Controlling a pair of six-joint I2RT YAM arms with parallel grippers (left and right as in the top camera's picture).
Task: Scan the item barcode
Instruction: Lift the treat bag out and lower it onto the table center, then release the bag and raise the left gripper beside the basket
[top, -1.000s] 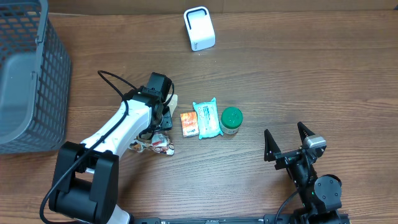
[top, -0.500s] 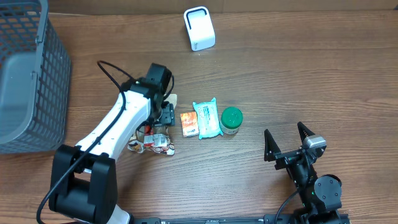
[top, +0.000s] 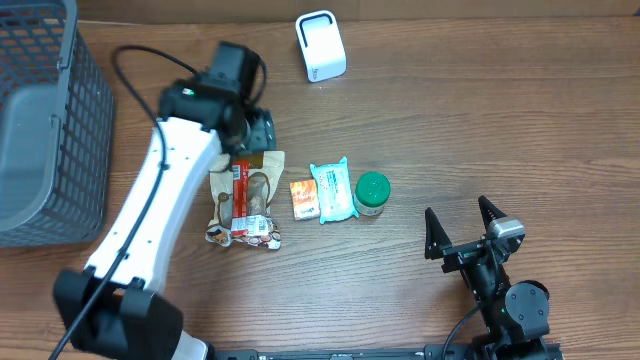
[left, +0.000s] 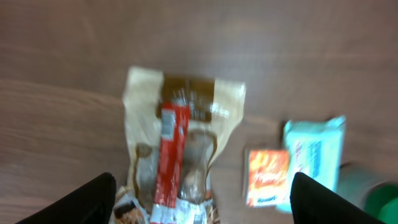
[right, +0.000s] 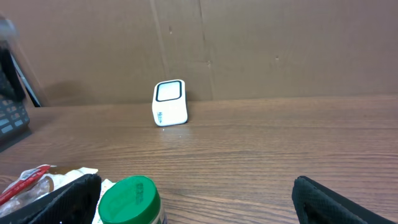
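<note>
Inspecting this moment, you have the left gripper (left: 204, 193) hanging over the snack bag (top: 243, 195) with its fingers spread wide and nothing between them. The right gripper (top: 456, 215) stands at five o'clock on the table (top: 520, 120), also spread wide and empty. The bag, which I judge to be the item for scanning, lies flat at nine o'clock of table centre. The orange packet (top: 304, 199) is just beside it on its three o'clock side, followed in the same row by the teal pack (top: 333, 191) and the green-lidded jar (top: 372, 193). The scanner (top: 320, 45) stands at twelve o'clock, well apart from the row, and the basket (top: 60, 150) sits at ten o'clock. Risks: the bag is thin, glossy and flat on the wood, so a pinch may slide off it or take only a corner, leaving the rest to droop and fold over the code. A descent that drifts towards three o'clock could catch the orange packet. A barcode shows on the upturned face, but you may still offer the scanner the wrong side. Labelling: the bag carries a red strip and a brown panel with print, but the wrist view is blurred and nothing reads. The lettering on the packets and the mark on the scanner are too small to make out.
</note>
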